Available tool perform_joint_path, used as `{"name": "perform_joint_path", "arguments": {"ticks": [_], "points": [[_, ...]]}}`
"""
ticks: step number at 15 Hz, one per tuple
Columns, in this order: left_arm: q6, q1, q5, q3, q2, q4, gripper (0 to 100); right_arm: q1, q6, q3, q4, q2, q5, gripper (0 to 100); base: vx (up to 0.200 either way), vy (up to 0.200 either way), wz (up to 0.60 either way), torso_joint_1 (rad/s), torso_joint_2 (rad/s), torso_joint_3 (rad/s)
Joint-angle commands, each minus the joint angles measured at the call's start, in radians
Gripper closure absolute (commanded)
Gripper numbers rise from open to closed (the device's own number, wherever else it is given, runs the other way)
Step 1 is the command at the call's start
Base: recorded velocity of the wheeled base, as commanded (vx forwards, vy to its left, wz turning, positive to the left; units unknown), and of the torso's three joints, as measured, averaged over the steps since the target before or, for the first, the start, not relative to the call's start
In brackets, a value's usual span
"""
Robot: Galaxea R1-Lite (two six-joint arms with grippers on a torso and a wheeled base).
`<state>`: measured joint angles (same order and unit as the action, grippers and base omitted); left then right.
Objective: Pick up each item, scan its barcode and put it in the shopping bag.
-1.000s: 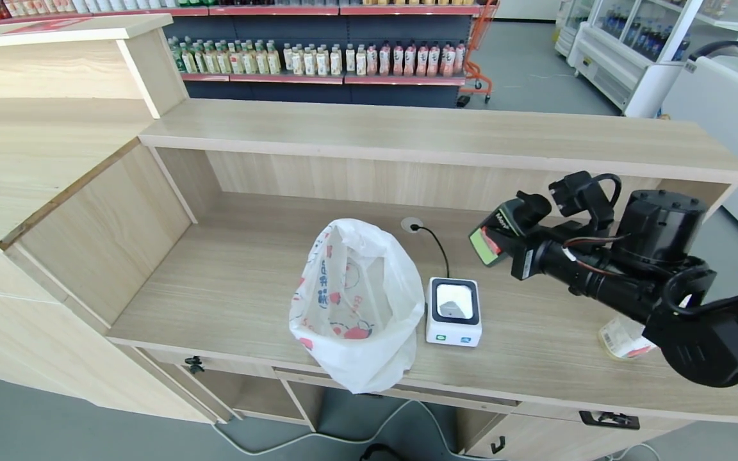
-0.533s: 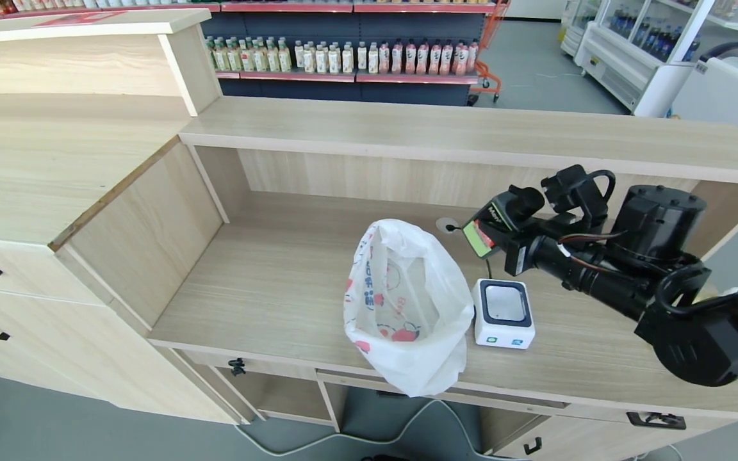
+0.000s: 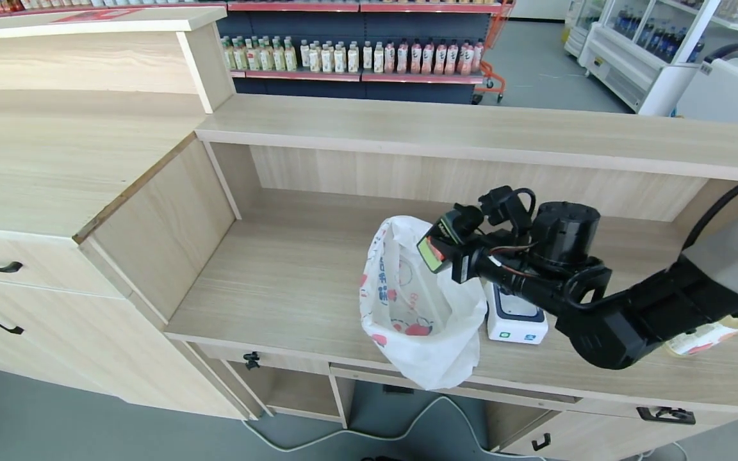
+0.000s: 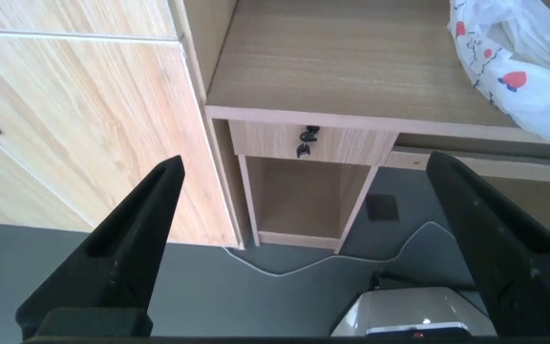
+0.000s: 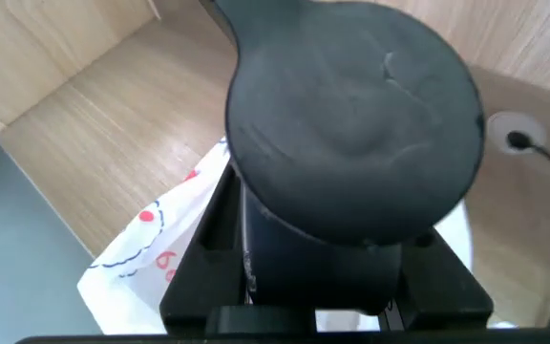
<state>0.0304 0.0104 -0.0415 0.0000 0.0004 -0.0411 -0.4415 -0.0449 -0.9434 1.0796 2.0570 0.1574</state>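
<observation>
A dark cylindrical item with a green and red end hangs just above the far right rim of the white shopping bag. My right gripper is shut on it. In the right wrist view the item's round black top sits between the fingers, with the bag below. The white barcode scanner stands right of the bag, partly behind the arm. My left gripper is open and holds nothing, low in front of the counter's drawer front.
A bottle lies at the counter's right end, half hidden by my right arm. The scanner's cable runs to a hole in the counter. A raised shelf and a side wall enclose the work surface.
The head camera has shifted. My right arm has carried the dark item leftward, from beyond the scanner to above the bag's mouth.
</observation>
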Motion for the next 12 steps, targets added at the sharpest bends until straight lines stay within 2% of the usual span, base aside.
{"name": "perform_joint_path", "arguments": {"ticks": [1,5,8,9,12], "points": [[0.000,-0.001,0.000,0.000,0.000,0.000,0,-0.026,0.063,0.006,-0.012,0.034,-0.004,100,0.000,0.000,0.00,0.000,0.00,0.000],[0.000,-0.001,0.000,0.000,0.000,0.000,0,-0.031,0.057,0.012,0.005,0.112,-0.006,100,0.000,0.000,0.00,0.000,0.00,0.000],[0.000,-0.001,0.000,0.000,0.000,0.000,0,-0.033,-0.026,0.005,0.010,0.167,0.002,100,0.000,0.000,0.00,0.000,0.00,0.000],[0.000,-0.001,0.000,0.000,0.000,0.000,0,-0.031,-0.096,0.003,0.013,0.212,0.005,100,0.000,0.000,0.00,0.000,0.00,0.000],[0.000,-0.001,0.000,0.000,0.000,0.000,0,-0.029,-0.138,-0.021,0.010,0.261,0.004,100,0.000,0.000,0.00,0.000,0.00,0.000]]}}
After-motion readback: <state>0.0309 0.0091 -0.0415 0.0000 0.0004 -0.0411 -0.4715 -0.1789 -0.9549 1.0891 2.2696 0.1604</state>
